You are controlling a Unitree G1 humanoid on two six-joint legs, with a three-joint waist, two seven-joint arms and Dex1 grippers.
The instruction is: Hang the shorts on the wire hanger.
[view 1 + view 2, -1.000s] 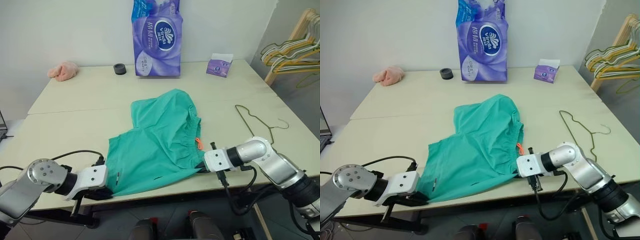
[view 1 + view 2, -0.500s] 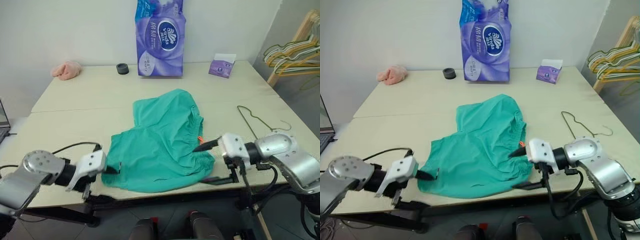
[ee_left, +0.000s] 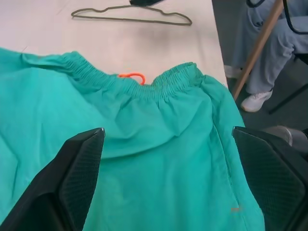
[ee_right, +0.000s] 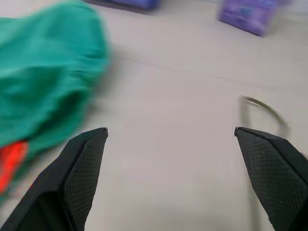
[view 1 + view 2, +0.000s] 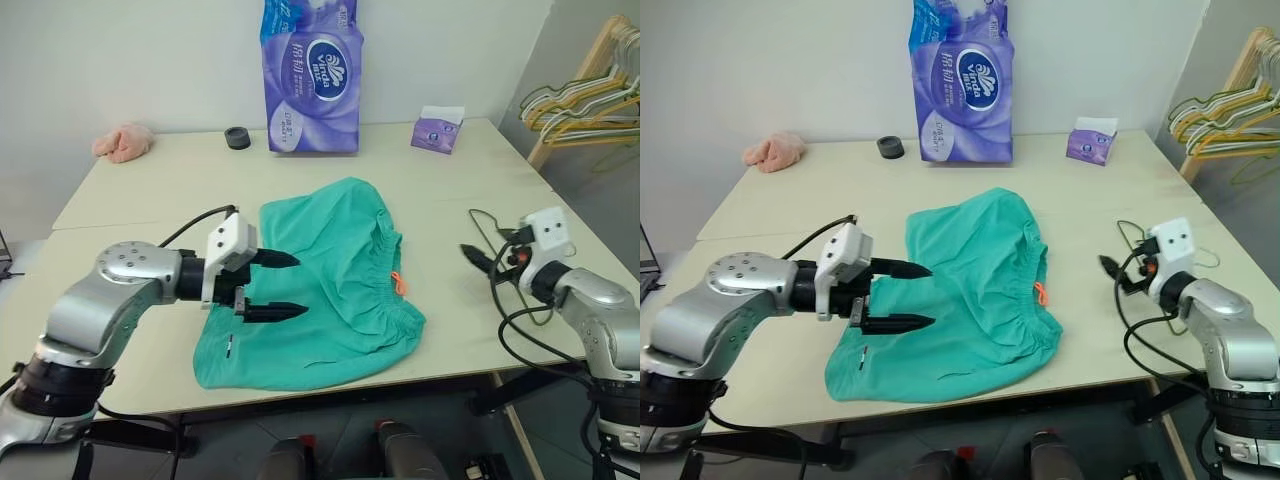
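The bench (image 5: 130, 210) takes up most of the head views, its pale top bare round the work, which leaves both arms room to come in from the lower corners. At centre frame the shorts (image 5: 330, 280) lie flat and spread on it, waistband turned toward the right with the orange drawstring tip (image 5: 398, 283) showing at that edge, so the open waist faces the hanger. At top centre a purple tissue pack (image 5: 312, 75) stands against the wall, well clear of the cloth. The left gripper (image 5: 270, 285) hangs over the left part of the shorts, jaws spread wide and holding nothing, pointing right across the cloth as if lined up for a fresh grasp. The right gripper (image 5: 478, 258) sits at right of frame, near the hanger (image 3: 132, 15), its jaws likewise wide and empty; its arm and cable cover much of the wire in the head views. The hanger lies flat on the bench just beyond the waistband, apart from the shorts, so nothing is threaded yet.
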